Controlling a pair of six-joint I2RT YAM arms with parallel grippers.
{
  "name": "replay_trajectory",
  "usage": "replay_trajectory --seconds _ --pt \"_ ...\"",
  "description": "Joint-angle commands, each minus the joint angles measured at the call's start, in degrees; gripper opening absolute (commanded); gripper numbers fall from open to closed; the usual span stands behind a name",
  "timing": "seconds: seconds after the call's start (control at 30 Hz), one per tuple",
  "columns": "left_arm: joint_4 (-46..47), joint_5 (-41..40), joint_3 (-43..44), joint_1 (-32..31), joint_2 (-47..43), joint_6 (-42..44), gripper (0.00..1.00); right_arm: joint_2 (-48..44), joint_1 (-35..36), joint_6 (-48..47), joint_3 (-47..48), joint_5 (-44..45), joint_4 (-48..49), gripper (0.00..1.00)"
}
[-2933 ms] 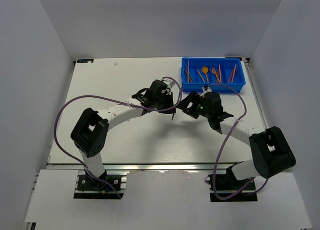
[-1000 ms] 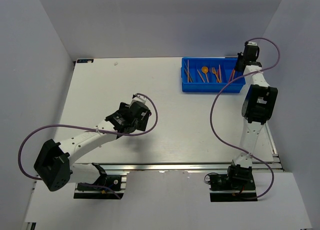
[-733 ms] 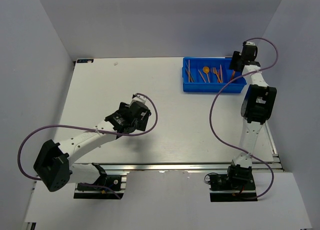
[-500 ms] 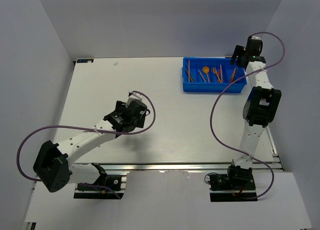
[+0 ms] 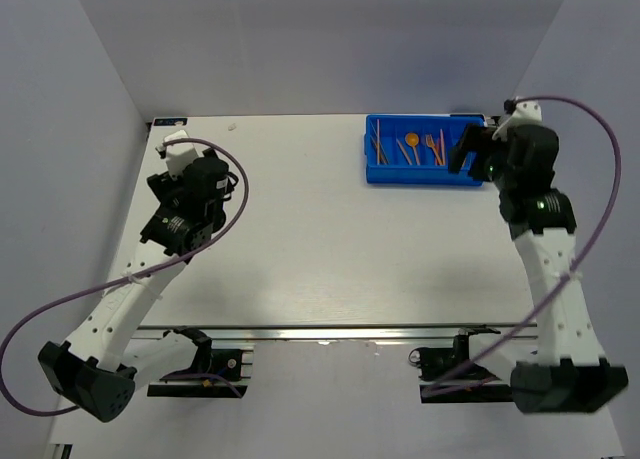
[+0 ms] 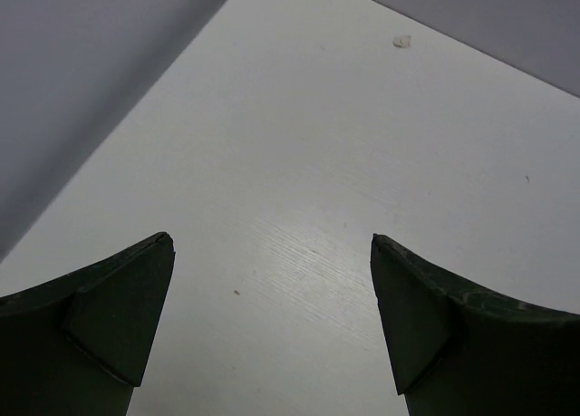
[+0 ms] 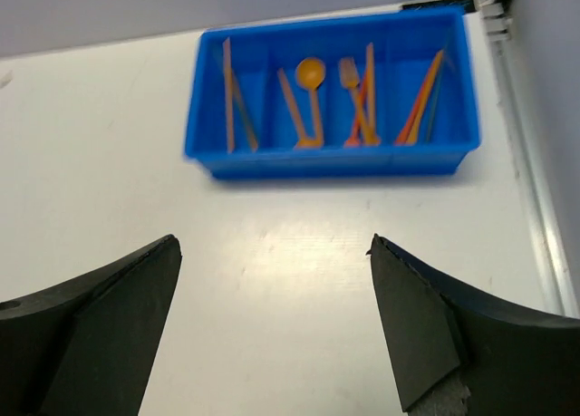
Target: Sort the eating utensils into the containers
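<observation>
Two grippers gape empty: left gripper (image 6: 272, 253), right gripper (image 7: 272, 248). Thin orange & dark plastic utensils (image 7: 311, 72) lie inside bright blue divided plastic tray (image 7: 331, 169), far-right on white table (image 5: 300, 229). Risk: right arm, close by, could clip tray rim & spill them.

No readable writing.

No word, number, brand mark or sign can be made out on the tray (image 7: 331, 159), the utensils (image 7: 311, 72), the table (image 5: 330, 239), the left arm (image 5: 120, 304) or the right arm (image 5: 548, 269). The right wrist view is slightly blurred, and any fine print there would be too small to tell.
</observation>
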Motion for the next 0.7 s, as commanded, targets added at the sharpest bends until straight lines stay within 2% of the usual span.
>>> replay_trajectory --seconds 0.0,0.1,0.23,0.4,0.67 --pt "-3.43 -5.53 1.89 1.27 -2.47 -1.52 0.98 -11.82 3.4 -1.37 -6.41 2.26 -5.4 0.89" --pt "-4.84 -3.87 1.72 1.28 -6.85 -1.53 0.98 -19.49 3.4 -1.54 -6.77 1.04 -11.63 0.89" --pt "-6.15 -2.1 -0.48 1.28 -12.75 0.84 0.98 -25.13 3.75 -3.21 -5.63 -0.38 -18.51 0.89" --pt "-9.06 -0.44 -2.59 1.28 -16.0 0.32 0.98 -30.67 4.54 -2.6 -8.26 -4.33 -19.4 0.89" --pt "-11.08 1.24 -2.77 1.28 -18.38 0.32 0.98 -32.17 4.54 -1.1 -11.34 -5.48 -18.61 0.89"
